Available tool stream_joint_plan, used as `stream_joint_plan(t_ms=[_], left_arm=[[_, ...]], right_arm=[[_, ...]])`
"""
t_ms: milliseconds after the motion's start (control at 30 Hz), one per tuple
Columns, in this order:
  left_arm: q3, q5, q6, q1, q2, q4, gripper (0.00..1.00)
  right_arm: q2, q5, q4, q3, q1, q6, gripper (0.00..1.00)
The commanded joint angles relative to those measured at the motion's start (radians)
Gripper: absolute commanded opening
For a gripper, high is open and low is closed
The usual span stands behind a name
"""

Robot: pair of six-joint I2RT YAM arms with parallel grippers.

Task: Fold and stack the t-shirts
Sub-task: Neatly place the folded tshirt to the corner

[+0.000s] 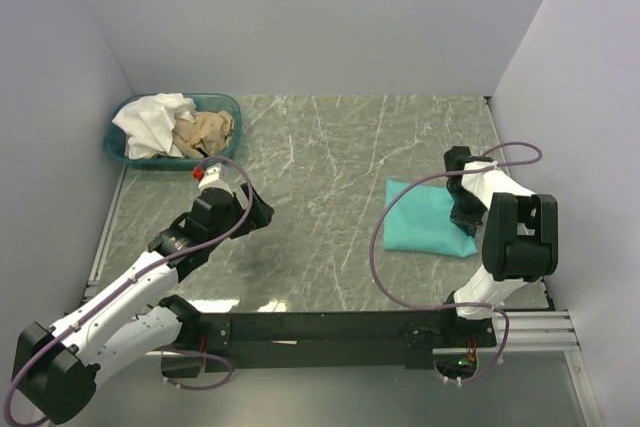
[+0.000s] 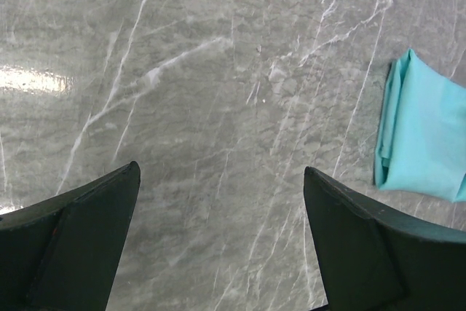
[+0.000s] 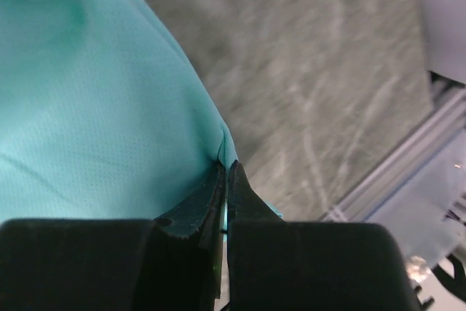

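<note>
Right claw point(image 3: 226, 171) pinches teal t-shirt point(image 3: 95, 107) edge.

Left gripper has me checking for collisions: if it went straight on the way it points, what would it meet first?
Probably the table: the left gripper stands open over it, and the teal t-shirt lies off to the side.

Lab booth: plain walls point(image 1: 300, 17), marbled table point(image 1: 320, 147)

Bright, even light, glare patch on the table point(image 2: 29, 79), right-wrist background blurred.
</note>
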State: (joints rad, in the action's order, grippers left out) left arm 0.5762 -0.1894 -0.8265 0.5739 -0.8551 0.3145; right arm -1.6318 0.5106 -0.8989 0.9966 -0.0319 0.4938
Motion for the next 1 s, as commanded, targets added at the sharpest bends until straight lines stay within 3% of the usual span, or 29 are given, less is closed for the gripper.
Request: stream_joint_plan(t_ms=[0, 400, 533, 733, 833, 900, 933, 967], left_arm=[[0.016, -0.021, 0.029, 0.001, 0.005, -0.048, 0.99], [0.014, -0.03, 0.043, -0.008, -0.021, -0.055, 1.0], [0.02, -0.031, 0.043, -0.011, -0.019, -0.049, 0.99], [0.016, -0.05, 0.036, -0.012, -0.001, -0.04, 0.99], [0.025, -0.074, 0.026, -0.012, 0.004, -0.023, 0.99], [0.034, -0.09, 0.015, -0.012, 0.004, -0.008, 0.99], [0.042, -0.094, 0.01, -0.012, 0.005, -0.005, 0.99], [0.047, -0.096, 0.009, -0.014, 0.005, 0.0, 0.99]], right_arm=[[-0.01, 0.123, -0.018, 0.04, -0.072, -0.046, 0.0], [-0.054, 0.212, 0.035, 0.154, -0.232, -0.112, 0.0], [-0.059, 0.18, 0.066, 0.172, -0.247, -0.13, 0.07], [-0.082, 0.294, 0.031, 0.246, -0.25, -0.059, 0.2], [-0.013, 0.307, 0.008, 0.261, -0.249, -0.005, 0.24], [0.045, 0.254, 0.073, 0.235, -0.25, -0.027, 0.39], [0.102, 0.223, 0.09, 0.231, -0.25, -0.049, 0.92], [0.13, 0.162, 0.115, 0.225, -0.25, -0.055, 0.93]])
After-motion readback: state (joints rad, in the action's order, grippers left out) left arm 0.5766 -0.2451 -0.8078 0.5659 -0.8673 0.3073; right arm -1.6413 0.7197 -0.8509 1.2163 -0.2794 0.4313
